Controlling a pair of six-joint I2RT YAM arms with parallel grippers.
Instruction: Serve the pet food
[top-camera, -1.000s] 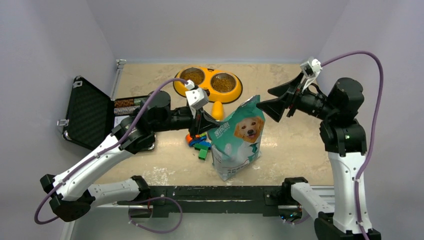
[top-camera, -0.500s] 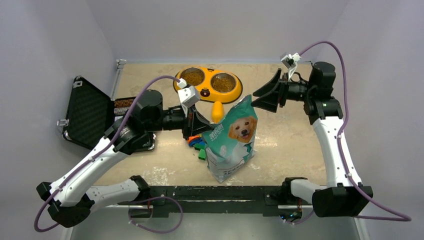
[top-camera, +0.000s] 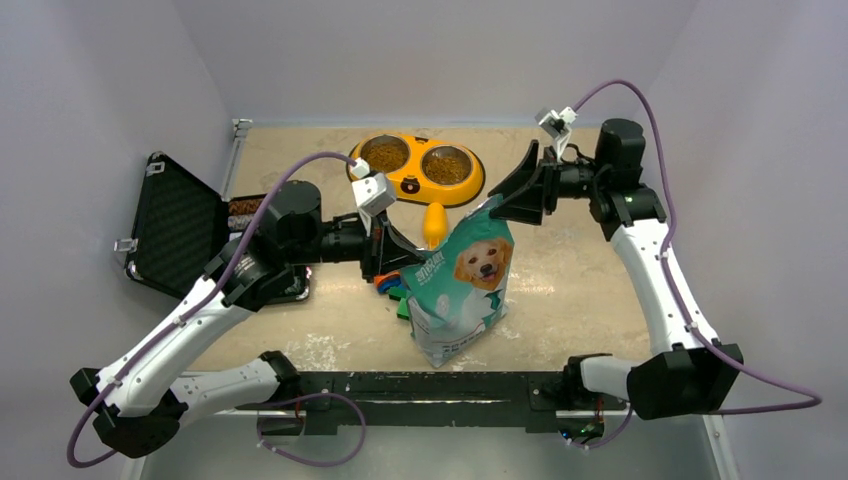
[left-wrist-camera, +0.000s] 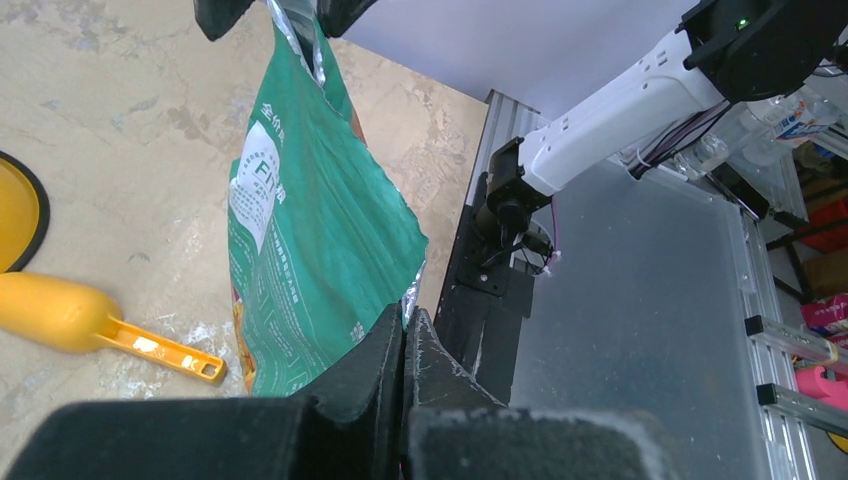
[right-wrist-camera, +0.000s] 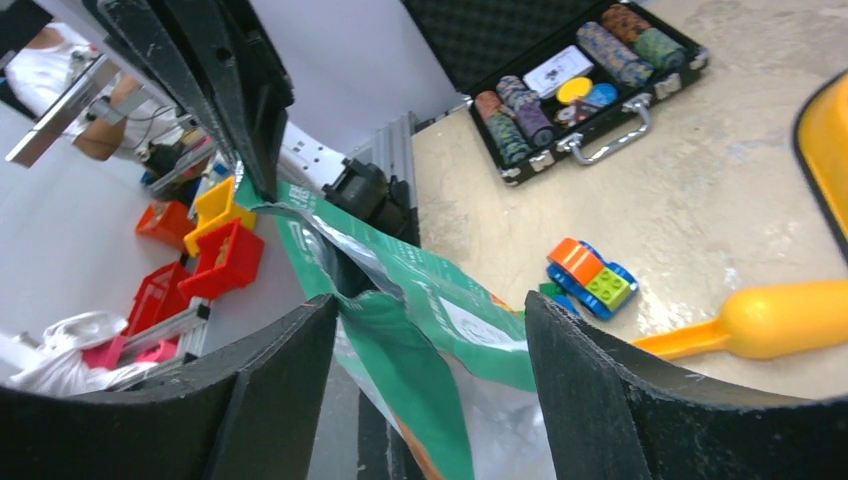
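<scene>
- From the top view, we see the pet food bag (top-camera: 460, 290) standing upright in the middle of the surface (top-camera: 580, 280). The left gripper (top-camera: 398, 262) is clenched on its upper left edge. The right gripper (top-camera: 503, 203) sits at the bag's top right corner with its jaws apart. Behind the bag lie a yellow scoop (top-camera: 433, 222) and a yellow double bowl (top-camera: 415, 185), and brown kibble (top-camera: 447, 163) shows in both cups. Toy blocks (top-camera: 392, 285) sit just beside the bag on its left, and an open black case (top-camera: 175, 225) lies far left.
- From the left wrist view, our fingers (left-wrist-camera: 390, 350) are pressed together on the bag's edge. At the top of the frame the other gripper's jaws stand on either side of the bag's top corner.
- From the right wrist view, our jaws are spread with the bag's mouth and its silvery lining between them. This gripper is released and grasps nothing. The far corner is the one the left gripper pinches.
- We judge the bag to be soft, crinkly film with a slick lining. It looks bottom-heavy with loose pellets that will shift and rush out once it is tilted. The flat top corners look like the best hold, pinched firmly, because thin film can slide out of the pads.
</scene>
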